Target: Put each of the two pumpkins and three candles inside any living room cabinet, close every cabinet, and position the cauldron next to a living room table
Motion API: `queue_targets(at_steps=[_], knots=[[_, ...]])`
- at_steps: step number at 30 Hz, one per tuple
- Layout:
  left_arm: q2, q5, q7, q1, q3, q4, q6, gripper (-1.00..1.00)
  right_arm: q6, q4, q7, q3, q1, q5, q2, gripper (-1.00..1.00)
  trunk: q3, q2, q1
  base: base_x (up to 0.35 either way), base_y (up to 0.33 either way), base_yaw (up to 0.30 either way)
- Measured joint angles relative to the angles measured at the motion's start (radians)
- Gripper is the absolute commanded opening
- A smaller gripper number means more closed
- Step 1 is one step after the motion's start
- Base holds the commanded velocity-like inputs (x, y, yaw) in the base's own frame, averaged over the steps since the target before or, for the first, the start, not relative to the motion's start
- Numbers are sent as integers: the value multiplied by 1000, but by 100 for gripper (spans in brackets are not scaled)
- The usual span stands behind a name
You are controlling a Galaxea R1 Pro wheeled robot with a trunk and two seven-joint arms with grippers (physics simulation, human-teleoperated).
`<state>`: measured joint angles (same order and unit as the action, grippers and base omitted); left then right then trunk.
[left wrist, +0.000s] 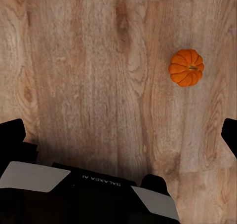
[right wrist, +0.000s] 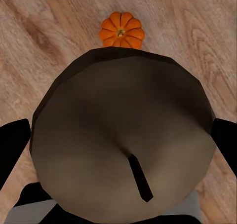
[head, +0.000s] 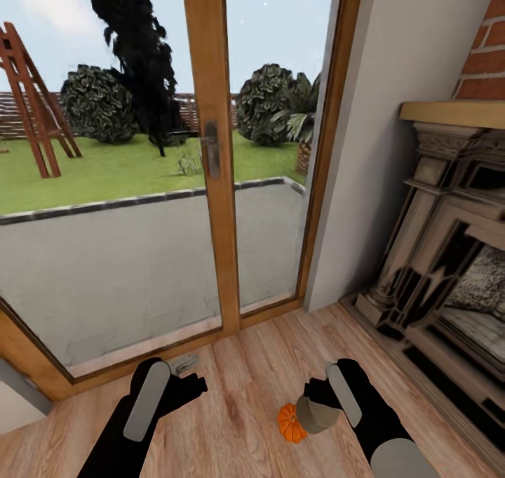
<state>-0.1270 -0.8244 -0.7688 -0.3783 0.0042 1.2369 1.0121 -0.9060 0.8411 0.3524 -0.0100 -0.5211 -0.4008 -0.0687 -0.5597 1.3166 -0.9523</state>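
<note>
So far, the job looks only just begun. The right gripper [head: 317, 402] is closed on one candle [head: 317, 415], a short grey-beige stub with a dark wick on top, and holds it up above the wooden floor [head: 238, 366]. In the right wrist view the candle [right wrist: 123, 135] sits between the two dark fingers, which press on its sides. One pumpkin [head: 291, 422] lies on the floor just beside the held candle, small, orange and ribbed, and nothing is touching it. The left gripper [head: 184, 380] is open and holds nothing; in the left wrist view its fingers stand wide apart over bare floor, and the pumpkin [left wrist: 186, 67] lies a little way off from them. The robot faces a big glass door [head: 210, 148] with a garden outside, and a fireplace [head: 449, 253] stands on its right side. The candle probably still has to go into a cabinet, and this pumpkin has to be picked up too. How the other candles, the second pumpkin and the black pot stand cannot be told from here.
</note>
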Motion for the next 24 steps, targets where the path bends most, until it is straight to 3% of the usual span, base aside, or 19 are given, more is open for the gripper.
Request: queue_targets(at_steps=[11, 20, 24], knots=[[0, 0, 0, 0, 0, 0, 0, 100, 3, 0, 2, 25, 0, -12, -4, -100, 34, -77, 42, 0, 0, -17], [0, 0, 0, 0, 0, 0, 0, 100, -5, 6, 5, 22, 0, -12, -8, -100, 63, -140, 77, 0, 0, -255], [0, 0, 1, 0, 0, 0, 0, 100, -6, 8, 4, 21, 0, -50, -9, -100, 75, -168, 92, 0, 0, -283]])
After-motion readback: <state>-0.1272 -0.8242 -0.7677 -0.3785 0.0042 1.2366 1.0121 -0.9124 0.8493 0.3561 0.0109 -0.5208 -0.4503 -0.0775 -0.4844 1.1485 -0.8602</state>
